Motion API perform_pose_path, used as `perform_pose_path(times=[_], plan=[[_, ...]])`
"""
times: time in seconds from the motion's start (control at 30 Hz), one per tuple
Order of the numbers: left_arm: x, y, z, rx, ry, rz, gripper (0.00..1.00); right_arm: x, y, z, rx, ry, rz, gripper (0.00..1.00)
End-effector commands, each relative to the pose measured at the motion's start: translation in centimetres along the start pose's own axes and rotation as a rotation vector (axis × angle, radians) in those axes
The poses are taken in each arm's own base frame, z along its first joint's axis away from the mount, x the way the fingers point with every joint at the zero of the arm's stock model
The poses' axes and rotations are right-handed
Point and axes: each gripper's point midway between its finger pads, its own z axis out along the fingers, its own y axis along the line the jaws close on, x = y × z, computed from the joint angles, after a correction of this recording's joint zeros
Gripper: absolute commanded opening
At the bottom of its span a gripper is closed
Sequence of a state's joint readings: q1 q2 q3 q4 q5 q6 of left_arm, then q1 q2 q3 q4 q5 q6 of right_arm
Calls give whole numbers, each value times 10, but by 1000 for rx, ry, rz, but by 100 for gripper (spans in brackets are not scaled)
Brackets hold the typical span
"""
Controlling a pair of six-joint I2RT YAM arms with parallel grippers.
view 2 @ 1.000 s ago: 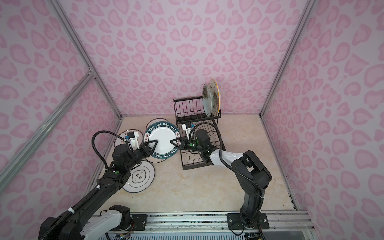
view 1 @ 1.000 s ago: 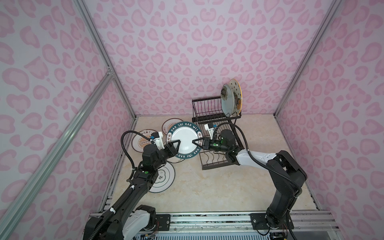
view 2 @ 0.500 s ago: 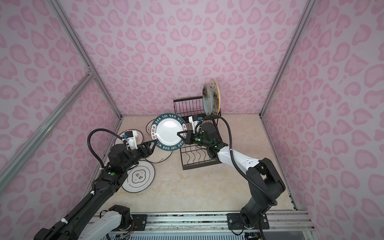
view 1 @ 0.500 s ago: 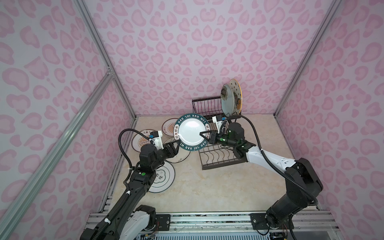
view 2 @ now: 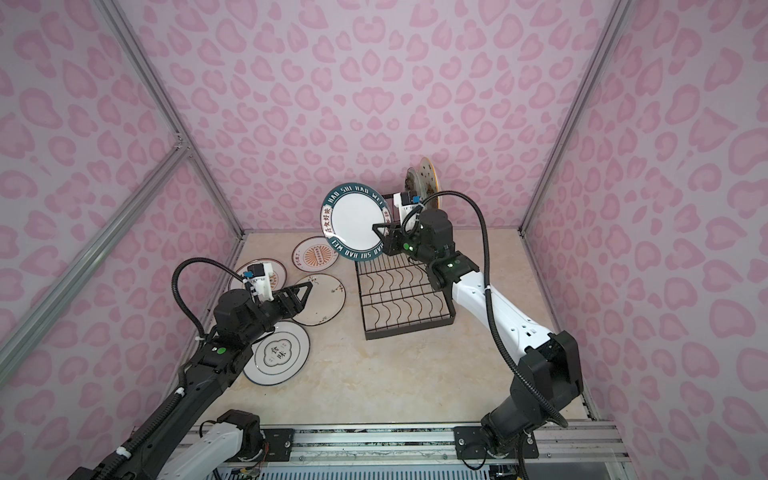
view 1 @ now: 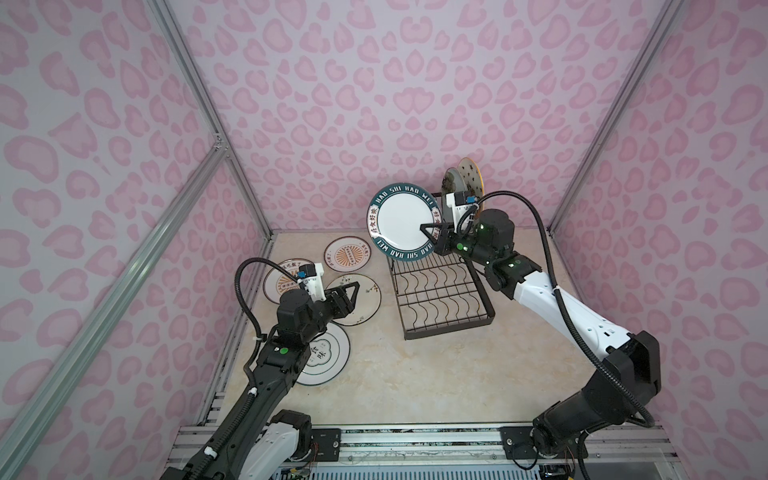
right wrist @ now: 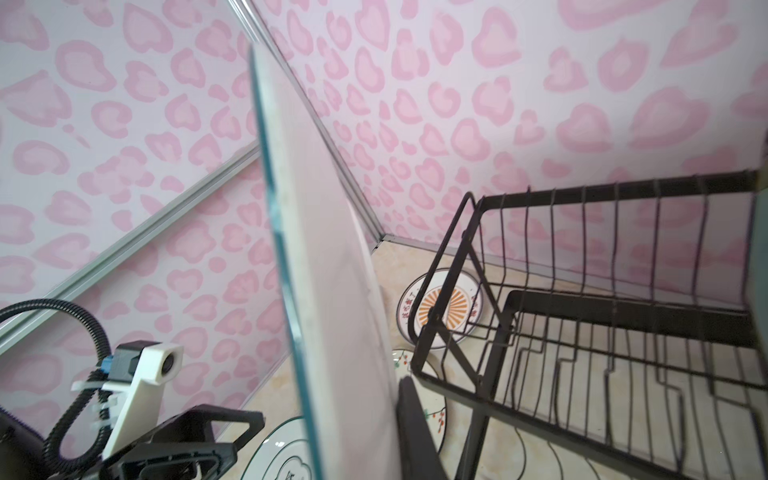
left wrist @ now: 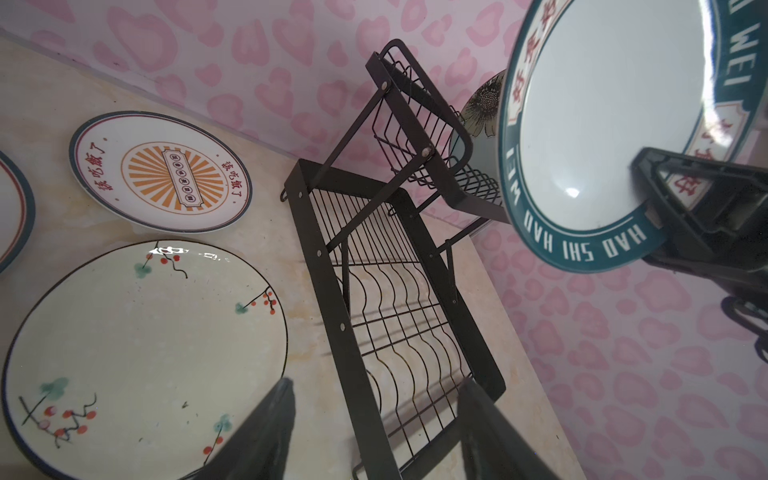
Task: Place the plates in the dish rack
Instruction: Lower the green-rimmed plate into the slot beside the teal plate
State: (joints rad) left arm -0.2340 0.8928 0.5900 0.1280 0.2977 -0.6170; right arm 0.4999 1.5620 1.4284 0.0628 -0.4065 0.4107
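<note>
Looking down from above, we've got the right gripper (view 1: 431, 233) clamped tight on the lower right rim of the lettered plate (view 1: 399, 218). That plate is up in the air, standing on edge with its white face toward us, just above the middle of the frame in both top views. From the right wrist camera we see it edge-on, just beside the open end of the raised basket and not in any slot. The dish rack (view 1: 449, 328) sits right of centre on the table (view 1: 415, 395), its flat lower tray with the wavy dividers bare. Up in the raised basket, at its right end, two plates are already standing: the flower plate (view 1: 450, 183) and, to its right, the yellow-rimmed plate (view 1: 471, 174).

Over to the left of centre now: the left gripper (view 1: 353, 293) hangs with its jaws spread and nothing between them, over the left part of the branch plate (view 1: 368, 301). Four plates lie flat on the table left of the rack. One sunburst plate (view 1: 348, 254) is toward the back wall, and a second sunburst plate (view 1: 276, 282) is partly hidden behind the left wrist camera. The branch plate lies just beside the rack, and the emblem plate (view 1: 328, 357) is nearest us, half under the left arm.
</note>
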Motion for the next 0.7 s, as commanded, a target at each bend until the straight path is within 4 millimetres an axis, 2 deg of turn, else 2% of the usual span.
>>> perform_pose_path(times=[0.0,0.03,0.07,0.1,0.27,0.43,0.67], plan=[[-6,-5,1,12,-11,20,65,-20,-31,-1,193,-69,-73,0],[-6,-4,1,14,-11,14,65,-22,-41,0,242,-86,-81,0],[-5,-5,2,19,-10,7,65,-41,-40,-2,267,-132,-97,0],[-4,-4,3,21,-6,2,64,-48,-46,-2,311,-149,-112,0],[-2,-4,3,15,8,1,64,-69,-72,3,473,-199,-163,0],[-5,-4,0,4,4,15,64,-81,-92,4,617,-221,-206,0],[-5,-6,1,9,10,14,64,-89,-102,-4,781,-245,-286,0]])
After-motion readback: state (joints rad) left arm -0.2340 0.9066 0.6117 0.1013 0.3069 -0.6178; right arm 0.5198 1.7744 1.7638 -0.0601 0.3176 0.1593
